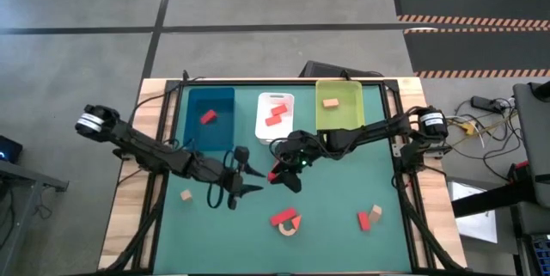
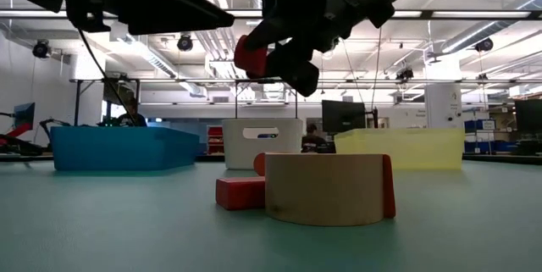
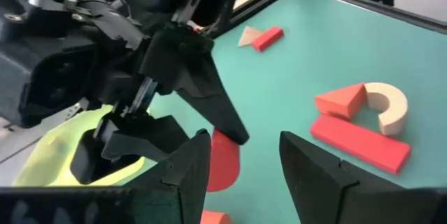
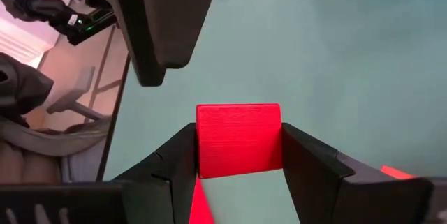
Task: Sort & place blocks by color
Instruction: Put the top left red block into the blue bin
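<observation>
Sitting betw. right gripper (image 4: 239,155) jaws: red block (image 4: 239,139), clamped.

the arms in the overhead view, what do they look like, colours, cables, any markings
Both arms are dark, near black, built of slim jointed links. Each has a silver-white band at its outer joint near the table's edge. Black cables loop off the left arm beside the left end effector. The right end effector shows a small green light. Both have blunt, dark, wedge-shaped fingers. No lettering is legible.

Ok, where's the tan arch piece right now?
In the high view the tan arch piece lies near the front middle of the green mat, touching a red brick, below the right claw and left of the red-and-tan pair.
</observation>
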`<act>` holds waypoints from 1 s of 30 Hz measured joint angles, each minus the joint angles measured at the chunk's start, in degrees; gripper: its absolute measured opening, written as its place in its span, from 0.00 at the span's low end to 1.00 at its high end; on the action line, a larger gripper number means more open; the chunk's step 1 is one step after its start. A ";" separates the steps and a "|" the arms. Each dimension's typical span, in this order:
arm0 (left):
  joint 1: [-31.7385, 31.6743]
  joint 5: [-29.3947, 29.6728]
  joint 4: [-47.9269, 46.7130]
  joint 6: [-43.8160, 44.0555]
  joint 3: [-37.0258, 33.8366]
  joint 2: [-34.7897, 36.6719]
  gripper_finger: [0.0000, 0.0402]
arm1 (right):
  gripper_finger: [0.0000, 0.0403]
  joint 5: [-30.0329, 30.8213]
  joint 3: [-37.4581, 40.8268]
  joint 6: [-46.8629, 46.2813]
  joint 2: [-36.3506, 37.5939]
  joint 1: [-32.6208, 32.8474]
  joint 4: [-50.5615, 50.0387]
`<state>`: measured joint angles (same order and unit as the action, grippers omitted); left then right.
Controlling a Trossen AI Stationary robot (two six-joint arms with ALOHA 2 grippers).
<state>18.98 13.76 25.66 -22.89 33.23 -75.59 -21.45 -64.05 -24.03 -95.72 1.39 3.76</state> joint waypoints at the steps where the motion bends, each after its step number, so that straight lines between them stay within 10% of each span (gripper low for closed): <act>1: -0.01 0.05 -0.02 0.06 0.00 0.06 0.39 | 0.41 0.00 0.00 0.00 0.00 -0.01 0.01; 18: -0.91 0.54 3.89 1.59 0.00 -3.44 0.65 | 0.41 -0.09 0.00 0.11 0.00 0.06 3.91; 30: -1.39 0.46 8.19 1.46 0.00 -6.15 0.53 | 0.41 -1.29 0.00 0.90 0.00 0.06 5.34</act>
<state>17.59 14.22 33.85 -21.43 33.23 -81.73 -22.74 -64.05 -23.13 -95.72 1.45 9.10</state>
